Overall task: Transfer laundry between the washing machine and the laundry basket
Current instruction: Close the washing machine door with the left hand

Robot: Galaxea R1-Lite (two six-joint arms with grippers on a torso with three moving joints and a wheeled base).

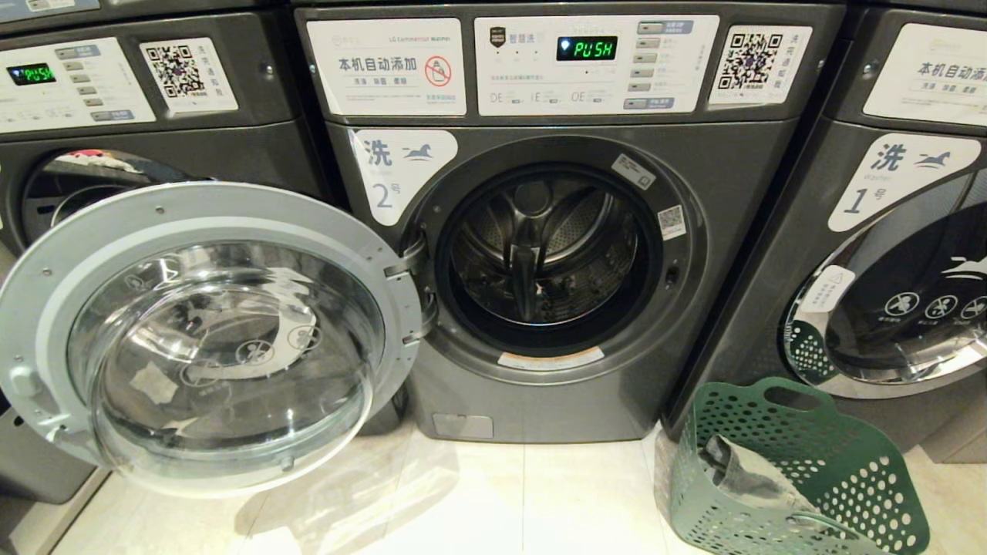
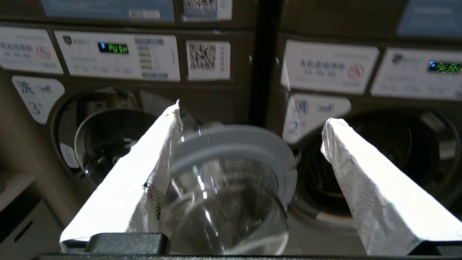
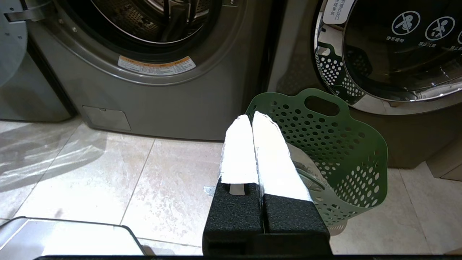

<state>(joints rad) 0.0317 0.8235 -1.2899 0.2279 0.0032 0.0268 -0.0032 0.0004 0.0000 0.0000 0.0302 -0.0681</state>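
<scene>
— What reads on the middle washing machine (image 1: 555,231)?

— I see "PUSH" in green on its display (image 1: 587,48), a "2" label and QR stickers. Its door (image 1: 208,339) hangs wide open.

— Grippers?

— My left gripper (image 2: 251,133) is spread wide, empty, facing that door. My right gripper (image 3: 252,124) is clenched on nothing, over the floor beside the green laundry basket (image 1: 802,470), which holds grey laundry (image 1: 752,474)
</scene>
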